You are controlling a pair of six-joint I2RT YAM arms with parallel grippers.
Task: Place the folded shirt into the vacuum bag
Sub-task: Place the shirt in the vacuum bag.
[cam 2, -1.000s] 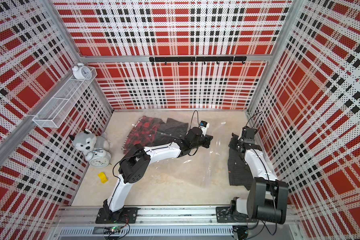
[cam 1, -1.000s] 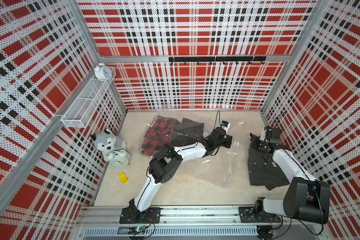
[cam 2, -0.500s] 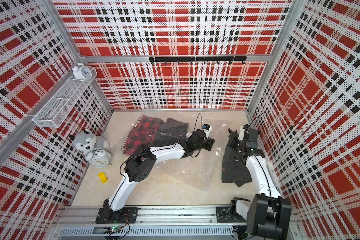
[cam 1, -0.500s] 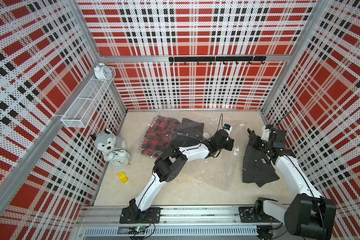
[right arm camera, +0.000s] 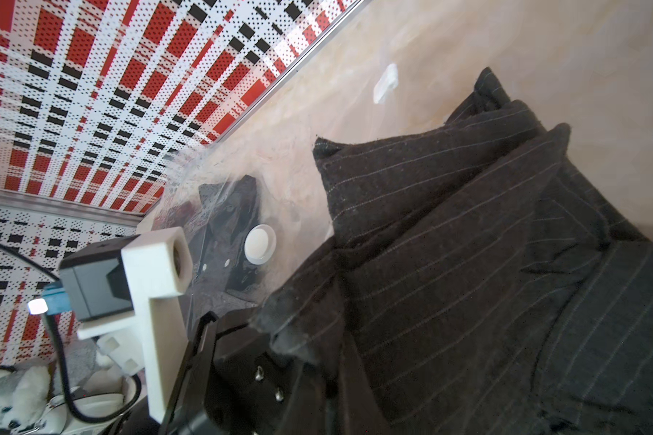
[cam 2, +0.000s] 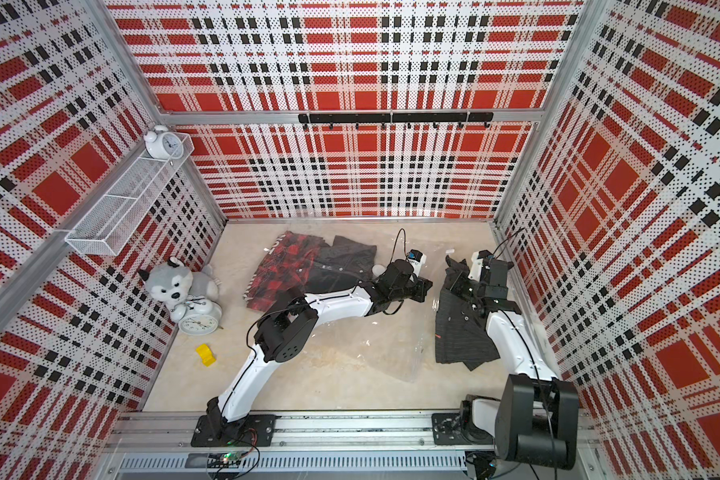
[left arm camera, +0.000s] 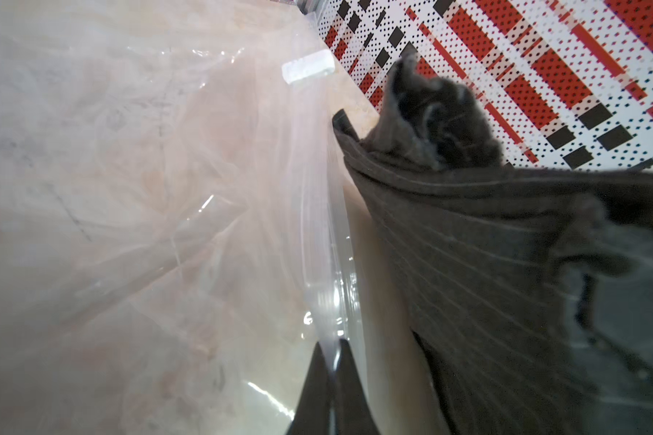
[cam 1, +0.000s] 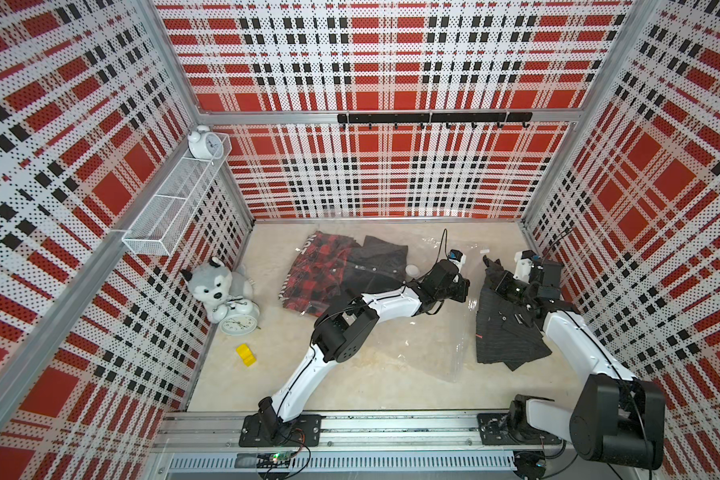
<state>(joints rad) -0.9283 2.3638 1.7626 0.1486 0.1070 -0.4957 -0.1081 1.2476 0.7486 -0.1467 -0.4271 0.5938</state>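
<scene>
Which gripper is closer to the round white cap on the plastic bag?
Left. The left gripper sits near the cap, its fingers pinching the bag edge; the right gripper is farther away, past that edge, clamped on the striped shirt.

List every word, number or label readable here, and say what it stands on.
None is readable.
Floor clock: dial numerals too small.
Shelf clock: dial numerals too small.
Red plaid shirt: white edge lettering, blurred.
Red tag on the striped shirt: too small.

Right gripper (cam 1: pixel 500 286) tips, apparently under shirt (cam 1: pixel 506 332)
</scene>
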